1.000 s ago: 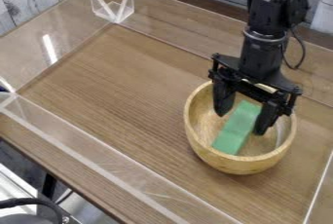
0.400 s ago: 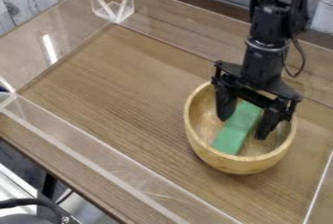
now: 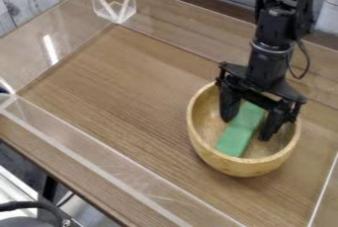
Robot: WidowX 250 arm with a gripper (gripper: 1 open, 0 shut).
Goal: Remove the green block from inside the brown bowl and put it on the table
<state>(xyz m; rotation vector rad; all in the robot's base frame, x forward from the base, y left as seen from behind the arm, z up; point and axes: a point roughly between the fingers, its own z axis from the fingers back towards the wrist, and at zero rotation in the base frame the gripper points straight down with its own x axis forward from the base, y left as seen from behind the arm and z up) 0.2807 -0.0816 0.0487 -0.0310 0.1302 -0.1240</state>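
**Open hand lowered into the bowl, straddling the green block**

The black hand [image 3: 258, 113] points straight down from its arm and sits low inside the brown bowl [image 3: 244, 132]. Its 2 fingers [image 3: 228, 101] are spread wide, one toward the bowl's left side and the other toward its right. Nothing is clamped between them, so the hand holds no object. The fingertips reach down past the thick rim into the bowl's hollow; whether they touch the bowl's floor or the block cannot be told from this view.

The green block [image 3: 240, 132] lies flat inside the bowl, slanting from the upper right toward the lower left. Its upper end lies in the gap between the 2 fingers, partly hidden behind the hand's black crossbar, while its lower end pokes out toward the near rim. The block is not lifted; it rests on the bowl's inner surface.

The bowl stands on the table [image 3: 119, 83], near the right edge of its wood-grain top. Clear acrylic walls [image 3: 40, 122] run around the table's sides.
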